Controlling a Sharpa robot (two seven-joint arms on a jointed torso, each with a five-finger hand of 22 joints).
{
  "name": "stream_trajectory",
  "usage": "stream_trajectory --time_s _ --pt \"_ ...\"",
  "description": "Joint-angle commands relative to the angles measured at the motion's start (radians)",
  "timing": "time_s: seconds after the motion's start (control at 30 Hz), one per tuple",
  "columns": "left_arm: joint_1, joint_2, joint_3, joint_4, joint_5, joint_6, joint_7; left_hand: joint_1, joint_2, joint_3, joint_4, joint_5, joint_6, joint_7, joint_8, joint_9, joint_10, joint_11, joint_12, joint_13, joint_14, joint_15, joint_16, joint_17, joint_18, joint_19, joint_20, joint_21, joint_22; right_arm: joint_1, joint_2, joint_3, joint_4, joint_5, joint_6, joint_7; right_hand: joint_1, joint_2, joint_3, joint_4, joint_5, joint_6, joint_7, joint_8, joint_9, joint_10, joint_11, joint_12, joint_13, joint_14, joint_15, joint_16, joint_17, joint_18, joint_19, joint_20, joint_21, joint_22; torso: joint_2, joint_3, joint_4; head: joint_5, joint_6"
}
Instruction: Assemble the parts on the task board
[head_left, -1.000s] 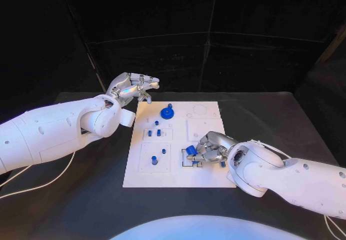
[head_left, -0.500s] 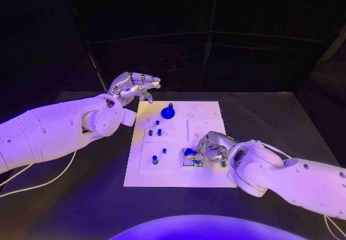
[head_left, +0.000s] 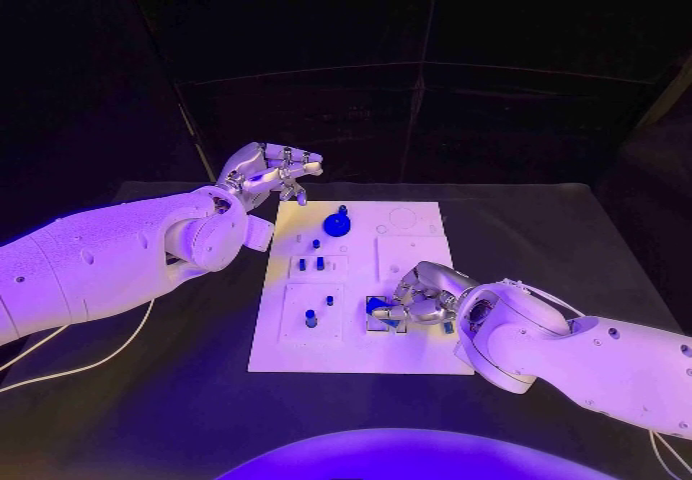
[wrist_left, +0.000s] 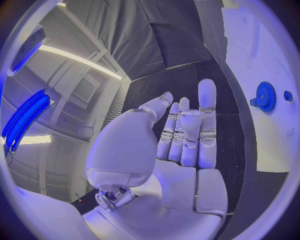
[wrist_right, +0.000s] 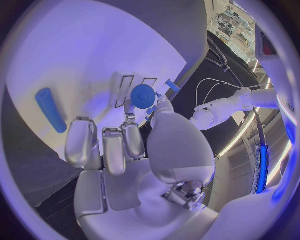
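Black desk (head_left: 173, 400), white task board (head_left: 361, 345) lying in its middle.

Right arm comes in low from the near right corner of the desk. Right hand (head_left: 415, 298) is bent down over the board's near right part, fingers curled in, pinching a small blue part with a round face (wrist_right: 143, 96) between thumb and fingertips. Contact between the held piece (head_left: 381, 305) and the board cannot be made out.

Left arm lies across the desk's left side, forearm raised. Left hand (head_left: 268, 170) hovers off the board's far left corner, fingers loosely bent, apart and holding nothing.

A blue gear (head_left: 338, 224) lies near the board's far edge. Small blue pegs (head_left: 309, 265) stand along its left half. A blue rod (wrist_right: 50, 110) lies flat on the board beside the right hand.
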Motion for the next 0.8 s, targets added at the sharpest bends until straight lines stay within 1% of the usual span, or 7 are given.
stream_trajectory --time_s 0.03,0.2,0.33,0.43,0.6,0.73,0.8 --pt "0.001 0.001 0.001 0.002 0.003 0.009 0.007 0.003 0.009 -0.005 0.002 0.001 -0.007 0.0 0.006 0.0 -0.01 0.0 0.005 0.001 0.002 0.003 -0.001 -0.001 0.014 0.006 0.001 -0.004 -0.002 0.001 0.001 0.0 0.001 -0.008 0.005 0.011 -0.015 0.0 0.009 0.0 -0.011 -0.01 -0.001 -0.003 0.002 -0.008 0.001 -0.006 0.004 0.074 -0.005 -0.005 0.116 -0.007 -0.005 -0.006 -0.001 -0.002 0.0 -0.0003 -0.0005 0.0 0.0" --pt "0.001 0.0 0.001 0.002 0.003 0.007 0.009 0.003 0.009 -0.005 0.002 0.001 -0.007 0.0 0.006 0.0 -0.01 0.0 0.005 0.001 0.002 0.003 -0.001 -0.001 0.014 0.006 0.001 -0.004 -0.002 0.001 -0.001 0.0 0.004 -0.008 0.019 0.032 -0.018 0.003 0.014 0.0 -0.014 -0.01 -0.001 -0.003 0.003 -0.008 0.001 -0.006 0.004 0.075 -0.004 -0.004 0.117 -0.007 -0.004 -0.005 -0.001 -0.001 0.0 -0.0007 0.0003 0.001 0.001" --pt "0.001 -0.002 0.001 0.002 0.003 0.006 0.009 0.003 0.009 -0.005 0.002 0.001 -0.007 0.0 0.006 0.0 -0.01 0.0 0.005 0.001 0.002 0.003 -0.001 -0.001 0.014 0.006 0.001 -0.004 -0.002 0.001 -0.009 0.0 0.02 -0.011 0.02 0.044 -0.021 0.01 0.02 0.0 -0.013 -0.009 -0.002 -0.002 0.004 -0.006 0.0 -0.005 0.007 0.075 -0.005 -0.003 0.12 -0.008 -0.003 -0.005 0.0 0.002 0.0 0.0005 -0.001 0.005 -0.001" --pt "0.001 -0.004 0.001 0.003 0.003 0.006 0.009 0.003 0.009 -0.005 0.002 0.001 -0.007 0.0 0.006 0.0 -0.01 0.0 0.005 0.001 0.002 0.003 -0.001 -0.001 0.014 0.006 0.001 -0.004 -0.002 0.001 -0.015 0.0 0.029 -0.018 0.023 0.045 -0.022 0.01 0.02 0.0 -0.012 -0.008 -0.002 -0.002 0.004 -0.006 0.0 -0.005 0.007 0.075 -0.005 -0.003 0.12 -0.008 -0.003 -0.005 0.0 0.002 0.0 0.0003 -0.0026 0.006 0.001" --pt "0.001 -0.006 0.001 0.005 0.003 0.005 0.009 0.003 0.009 -0.005 0.002 0.001 -0.007 0.0 0.006 0.0 -0.01 0.0 0.005 0.001 0.002 0.003 -0.001 -0.001 0.014 0.006 0.001 -0.004 -0.002 0.001 -0.029 0.0 0.045 -0.033 0.028 0.045 -0.024 0.014 0.022 0.0 -0.01 -0.008 -0.002 -0.001 0.005 -0.006 0.0 -0.006 0.006 0.075 -0.005 -0.004 0.119 -0.008 -0.003 -0.006 0.0 0.002 0.0 -0.0004 -0.0012 0.005 -0.001" --pt "0.001 -0.008 0.001 0.005 0.003 0.004 0.009 0.003 0.009 -0.005 0.002 0.001 -0.007 0.0 0.006 0.0 -0.01 0.0 0.005 0.001 0.002 0.003 -0.001 -0.001 0.014 0.006 0.001 -0.004 -0.002 0.001 -0.038 0.0 0.055 -0.042 0.039 0.043 -0.025 0.016 0.024 -0.001 -0.007 -0.006 -0.002 0.0 0.006 -0.005 0.0 -0.004 0.009 0.075 -0.005 -0.004 0.12 -0.008 -0.001 -0.006 0.001 0.004 0.0 0.0002 -0.0009 0.004 -0.001" --pt "0.001 -0.009 0.001 0.005 0.003 0.004 0.009 0.006 0.01 -0.005 0.0 0.001 -0.007 0.0 0.008 0.0 -0.011 0.0 0.008 0.002 0.001 0.003 -0.001 -0.002 0.014 0.006 0.001 -0.004 -0.002 0.001 -0.041 0.0 0.059 -0.044 0.044 0.044 -0.025 0.017 0.025 -0.001 -0.005 -0.005 -0.003 0.0 0.007 -0.004 -0.001 -0.004 0.009 0.076 -0.005 -0.003 0.121 -0.008 -0.001 -0.006 0.001 0.005 -0.001 0.0005 -0.0011 0.002 -0.002"
